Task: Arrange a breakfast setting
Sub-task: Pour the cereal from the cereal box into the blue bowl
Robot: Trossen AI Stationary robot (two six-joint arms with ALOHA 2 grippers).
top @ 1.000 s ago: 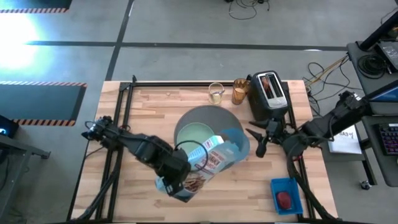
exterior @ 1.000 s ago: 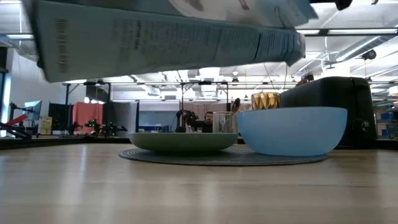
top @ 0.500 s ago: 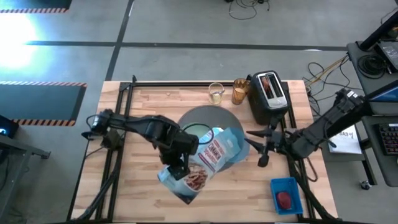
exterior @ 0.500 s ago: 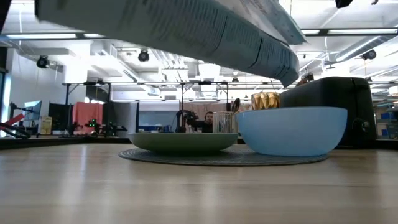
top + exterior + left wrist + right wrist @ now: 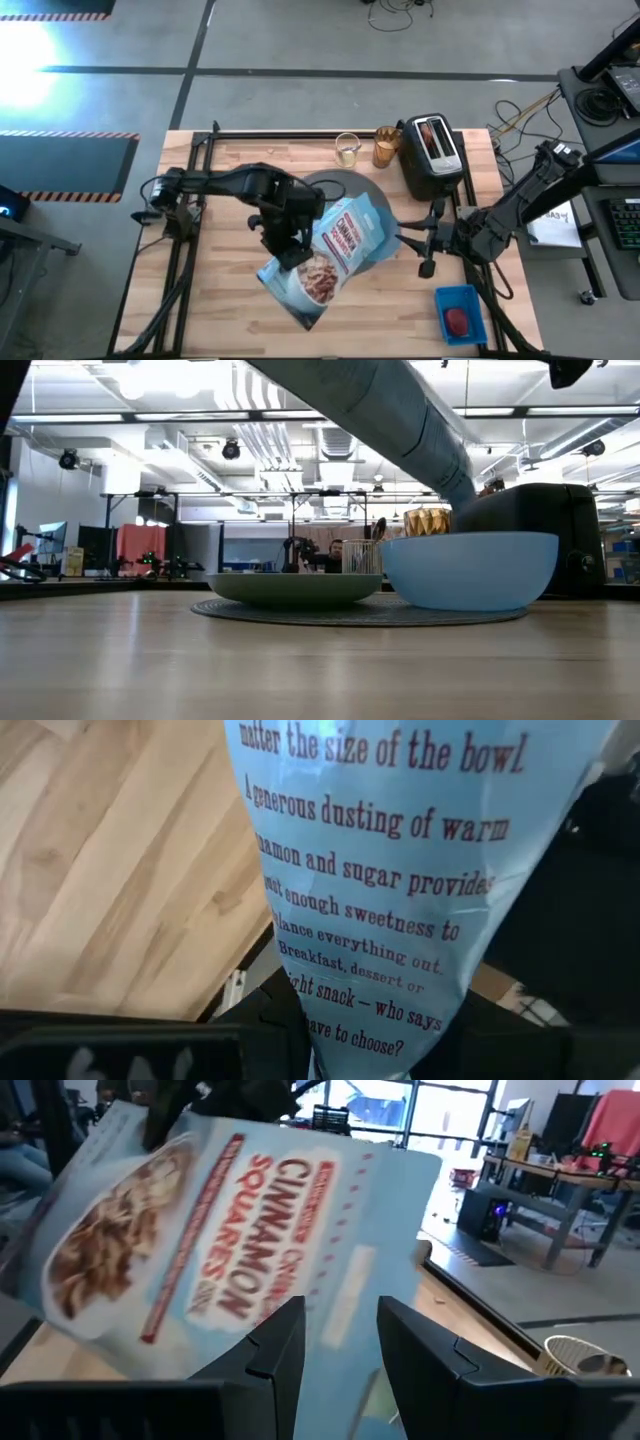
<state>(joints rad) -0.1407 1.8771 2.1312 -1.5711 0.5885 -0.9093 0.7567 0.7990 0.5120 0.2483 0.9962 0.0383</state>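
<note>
Your left gripper is clamped on one light-blue bag of cinnamon cereal squares, held tilted above the desk with its upper end over the one blue bowl; the left wrist view shows the bag's printed back rising from between the dark fingers. Your right gripper hangs just beside the bowl on its toaster side, its two fingers set a narrow gap apart with nothing between them, facing the bag's front. Under the bag lies one round dark-grey mat, carrying one pale green plate and the bowl side by side. Along the far edge of the desk stand two glasses, one clear and one amber glass, next to one black toaster with one brown toast slice in its slot. Near the desk's right front corner sits one small blue tray holding one small red food piece.
</note>
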